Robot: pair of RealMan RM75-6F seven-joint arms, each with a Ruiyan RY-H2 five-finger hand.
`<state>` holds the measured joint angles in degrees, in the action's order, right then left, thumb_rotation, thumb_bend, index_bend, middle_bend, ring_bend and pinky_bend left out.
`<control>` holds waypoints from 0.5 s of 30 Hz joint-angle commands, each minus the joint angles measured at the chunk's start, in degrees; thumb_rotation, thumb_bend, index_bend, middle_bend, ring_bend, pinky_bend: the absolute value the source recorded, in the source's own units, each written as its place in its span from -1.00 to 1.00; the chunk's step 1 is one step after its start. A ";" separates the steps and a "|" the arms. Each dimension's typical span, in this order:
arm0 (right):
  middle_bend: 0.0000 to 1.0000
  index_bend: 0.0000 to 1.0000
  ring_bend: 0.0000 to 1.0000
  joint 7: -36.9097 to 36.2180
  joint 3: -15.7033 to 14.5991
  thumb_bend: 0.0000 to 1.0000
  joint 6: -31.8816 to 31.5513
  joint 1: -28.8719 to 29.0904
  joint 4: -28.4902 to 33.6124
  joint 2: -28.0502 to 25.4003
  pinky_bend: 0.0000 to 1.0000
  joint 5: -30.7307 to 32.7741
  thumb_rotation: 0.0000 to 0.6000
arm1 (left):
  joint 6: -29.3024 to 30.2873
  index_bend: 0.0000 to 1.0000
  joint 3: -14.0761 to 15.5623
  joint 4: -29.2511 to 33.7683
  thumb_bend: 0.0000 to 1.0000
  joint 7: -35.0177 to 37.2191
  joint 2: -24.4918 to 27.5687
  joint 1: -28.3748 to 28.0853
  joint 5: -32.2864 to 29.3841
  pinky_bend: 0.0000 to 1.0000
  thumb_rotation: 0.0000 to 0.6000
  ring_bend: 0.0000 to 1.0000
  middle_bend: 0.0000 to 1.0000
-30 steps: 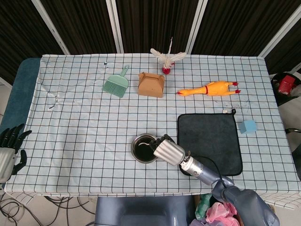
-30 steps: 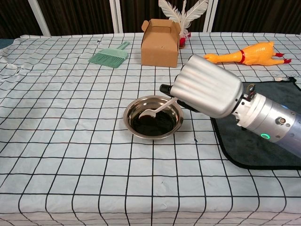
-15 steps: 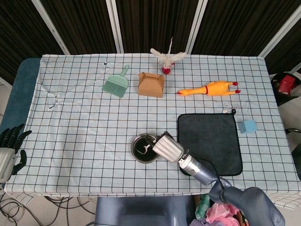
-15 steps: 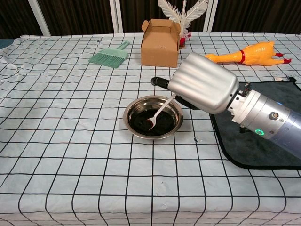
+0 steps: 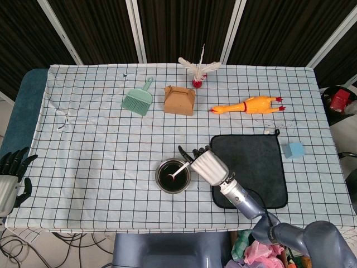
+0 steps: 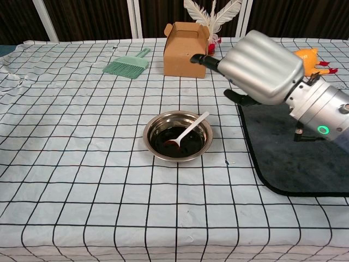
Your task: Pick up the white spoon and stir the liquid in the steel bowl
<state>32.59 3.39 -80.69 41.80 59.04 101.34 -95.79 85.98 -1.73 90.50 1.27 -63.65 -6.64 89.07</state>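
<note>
The steel bowl [image 5: 159, 169] [image 6: 149, 143] stands near the table's front middle with dark liquid in it. The white spoon [image 5: 177, 172] [image 6: 188, 130] lies in it, its tip in the liquid and its handle leaning on the right rim. My right hand [image 5: 207, 166] [image 6: 262, 68] hovers above and to the right of the bowl, clear of the spoon, fingers extended and holding nothing. My left hand [image 5: 12, 173] hangs off the table's left front corner with its fingers apart and nothing in it.
A dark mat [image 5: 251, 167] [image 6: 305, 164] lies right of the bowl. Further back are a green brush [image 5: 137, 100], a brown box [image 5: 179, 100], a feather shuttlecock [image 5: 197, 71] and a rubber chicken [image 5: 248, 105]. A blue cube [image 5: 293, 149] sits at the right.
My right hand let go of the spoon and rose up and to the right. The spoon now rests in the bowl by itself, handle on the rim.
</note>
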 commanded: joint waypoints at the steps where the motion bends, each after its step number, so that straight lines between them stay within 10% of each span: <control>1: -0.13 -0.77 0.11 -2.07 3.12 -0.40 0.77 -4.71 12.74 -7.01 0.21 7.69 1.00 | 0.00 -0.69 0.00 0.05 0.46 0.05 0.02 0.02 -0.04 -1.00 1.00 -1.00 -0.99; 7: -0.37 -0.83 -0.19 -8.93 5.61 -0.44 0.06 -12.60 33.46 -21.89 -0.12 17.83 1.00 | 0.11 -0.69 -0.02 0.26 0.46 0.10 0.07 0.09 -0.05 -1.00 1.00 -1.00 -0.99; 15: -0.57 -0.88 -0.40 -23.95 2.37 -0.50 -0.81 -21.15 38.02 -35.53 -0.31 18.49 1.00 | 0.11 -0.69 0.02 0.52 0.46 -0.19 0.02 0.07 0.06 -1.00 1.00 -1.00 -0.99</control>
<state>14.52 7.02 -81.05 25.00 95.30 70.35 -78.39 86.09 -1.71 91.02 1.08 -63.63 -6.57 89.13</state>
